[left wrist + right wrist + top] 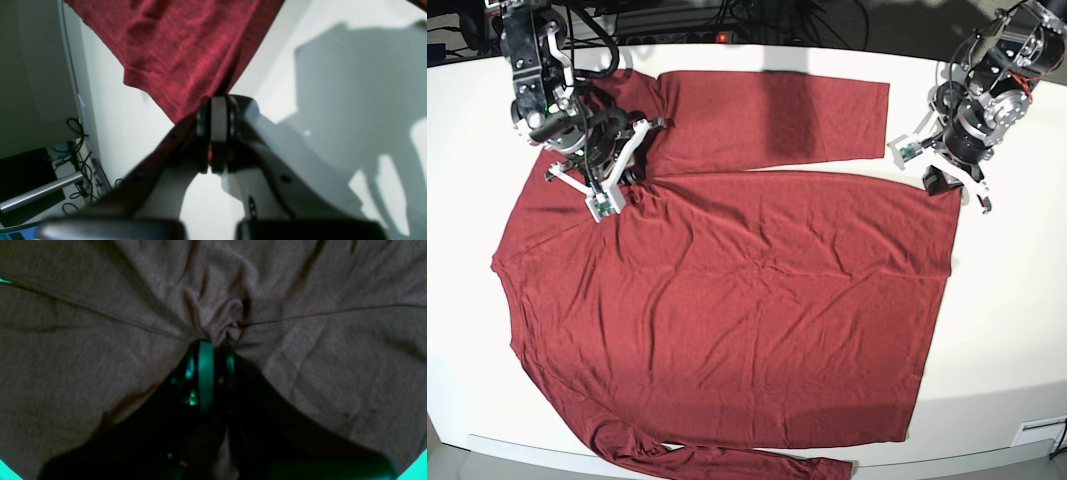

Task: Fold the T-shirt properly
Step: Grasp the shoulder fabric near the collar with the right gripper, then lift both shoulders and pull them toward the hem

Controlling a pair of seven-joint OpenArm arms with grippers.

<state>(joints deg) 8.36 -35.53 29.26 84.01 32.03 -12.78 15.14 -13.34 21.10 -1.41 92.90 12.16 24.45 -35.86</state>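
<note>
While the base view takes in the whole maroon long-sleeved T-shirt spread flat on the white table, only the 2 wrist views show what the jaws are doing. From the left wrist camera, the left gripper has its jaws pressed together on a corner of the shirt's edge, the cloth fanning away from the pinch over bare tabletop — the base view places this at the shirt's upper corner on that view's right. From the right wrist camera, dim and greyed, the right gripper has its jaws closed on a bunched knot of fabric, with creases radiating out and a seam running to each side. In the base view that gripper sits near the shoulder, where one sleeve lies folded across the top; the other sleeve trails along the near edge.
</note>
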